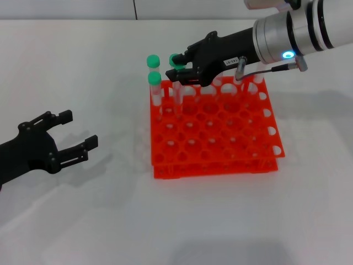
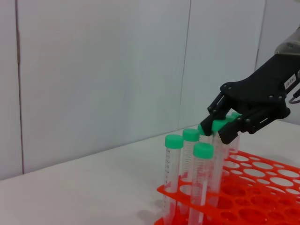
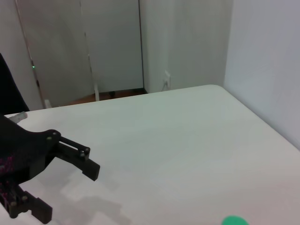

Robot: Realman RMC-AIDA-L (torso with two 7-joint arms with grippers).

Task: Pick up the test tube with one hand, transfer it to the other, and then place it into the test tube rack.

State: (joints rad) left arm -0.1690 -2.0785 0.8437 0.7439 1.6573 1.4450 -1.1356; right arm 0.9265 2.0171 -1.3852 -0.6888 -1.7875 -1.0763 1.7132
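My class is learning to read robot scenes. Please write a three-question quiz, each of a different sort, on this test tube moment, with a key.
1. True or false: the right claw grips a tube's green cap over the rack.
2. Multiple choice: the left claw is
A. holding a tube
B. open and empty, apart from the rack
C. inside the rack
3. Fill in: besides the gripped tube, ___ capped tubes stand in the rack in the left wrist view.

Key: 1 true; 2 B; 3 five.
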